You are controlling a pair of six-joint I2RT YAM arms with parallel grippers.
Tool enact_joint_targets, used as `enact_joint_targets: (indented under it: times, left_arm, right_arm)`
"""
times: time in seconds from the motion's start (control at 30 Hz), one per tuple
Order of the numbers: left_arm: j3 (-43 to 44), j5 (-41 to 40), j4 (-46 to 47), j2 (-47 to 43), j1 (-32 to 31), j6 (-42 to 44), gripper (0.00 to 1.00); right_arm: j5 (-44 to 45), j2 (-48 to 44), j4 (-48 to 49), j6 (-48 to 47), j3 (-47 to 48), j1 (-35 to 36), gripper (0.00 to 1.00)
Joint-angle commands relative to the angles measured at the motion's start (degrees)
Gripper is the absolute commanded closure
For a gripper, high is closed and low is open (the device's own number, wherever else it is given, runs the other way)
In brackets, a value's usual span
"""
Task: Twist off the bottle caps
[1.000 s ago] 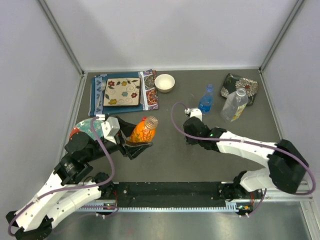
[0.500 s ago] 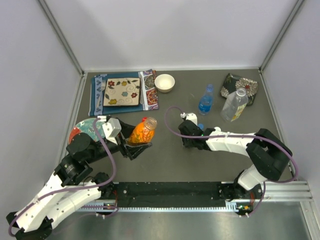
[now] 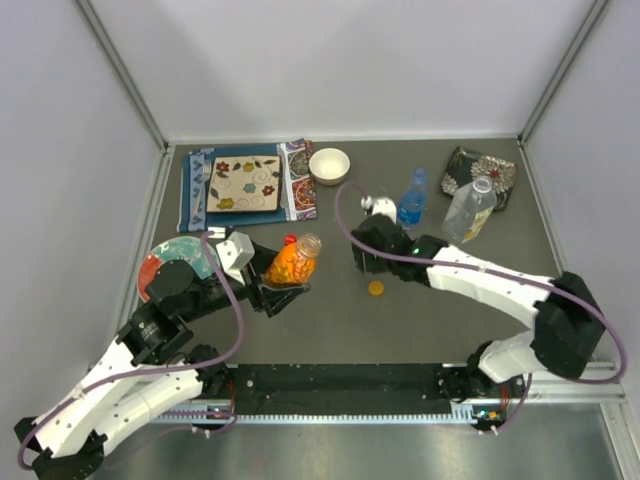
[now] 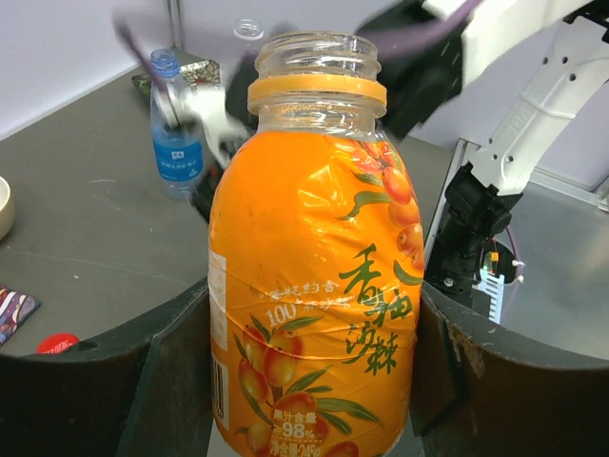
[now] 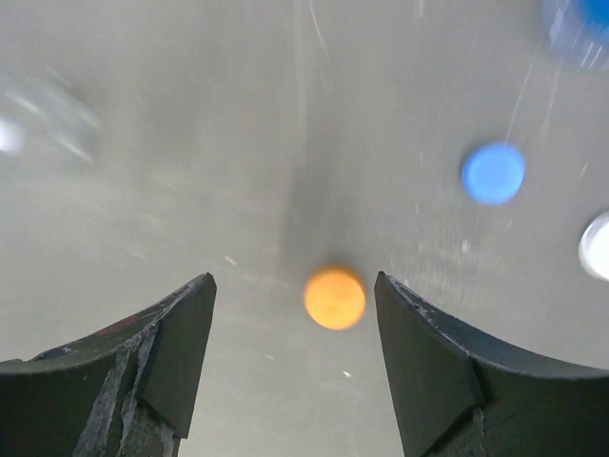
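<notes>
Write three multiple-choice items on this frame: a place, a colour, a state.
1. The orange cap is: A on the orange bottle; B on the table below the right gripper; C in the left gripper.
2. In the right wrist view, the loose cap nearest it is: A blue; B green; C black.
3. The left gripper is: A open; B shut on a cap; C shut on the orange bottle.
B, it lies on bare table; A, the blue cap lies beside it; C, both fingers press the bottle.
</notes>
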Motion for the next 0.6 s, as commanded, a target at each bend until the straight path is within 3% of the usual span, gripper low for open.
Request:
enact_joint_targets:
  times: [0.0,0.17,0.27,0.3,0.4,0.57]
  left_arm:
    - [0.05,0.58,4.95,1.20,0.08,-0.74,0.58]
    - [-0.21,0.67,6.35,2.52,0.08,-1.00,0.58]
    - [-0.39,1.11,7.15,4.01,0.08,-1.09,0.57]
    - [-0.39,1.20,7.76,4.97,0.17,-1.09,0.57]
    - [0.31,1.90,8.64,6.99,0.08,-1.18,0.57]
    - [1.10,3.30,10.57,9.46,0.08,-1.79,0.57]
  right_arm:
    - [5.20,-9.41,-5.68,-3.60,15.51,-0.26,0.32]
    - [2.68,-20.90,-3.69,-6.23,22.83,-0.26,0.31]
    - [-11.00,-25.40,3.41,-8.08,22.22,-0.26,0.26]
    - [-20.88,-27.07,5.10,-8.35,22.04,-0.17,0.20]
    - [-33.24,-27.96,8.80,-5.54,22.04,0.18,0.09]
    - [-37.76,-27.70,11.43,-3.87,19.32,2.29,0.06]
